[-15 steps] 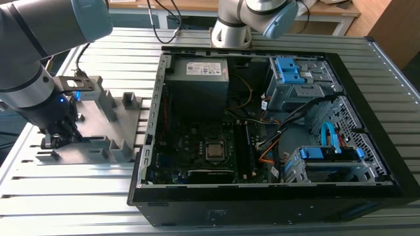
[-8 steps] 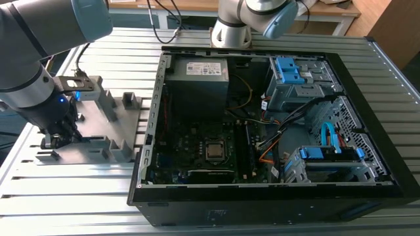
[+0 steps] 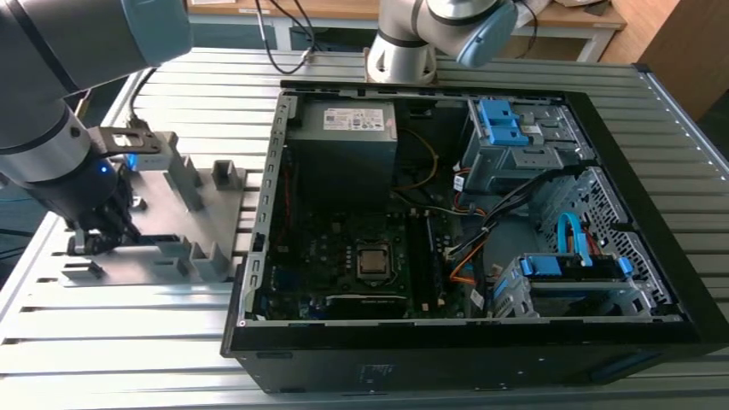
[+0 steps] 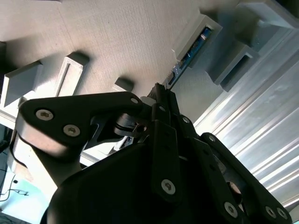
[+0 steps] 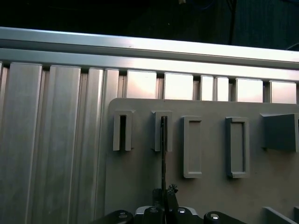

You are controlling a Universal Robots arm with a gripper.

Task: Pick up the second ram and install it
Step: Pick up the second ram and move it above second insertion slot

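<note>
On the slatted metal desk, a grey plastic fixture lies toward the edge at the exterior view's left. An open black computer case lies just beside it and takes up the middle of the desk. The arm's hand is down on the fixture at the end farthest from the case. In the first wrist view the second ram shows edge-on as a thin dark line. Its far end sits in the slot of one upright block, and its near end runs in between the tips of the hand. The fingers are drawn narrow and appear to be closed on that near end. The slotted block next to it shows a bare slot, and two rectangular framed pockets follow on the other side. In the second wrist view the stick shows a blue-green glint as it lies in its block beyond the hand, with the fixture and desk around it. Inside the case are a motherboard with a CPU socket, a grey power supply in the corner nearest the other arm's base, and two drive cages with blue parts. An orange cable and a blue cable lie between them.
</note>
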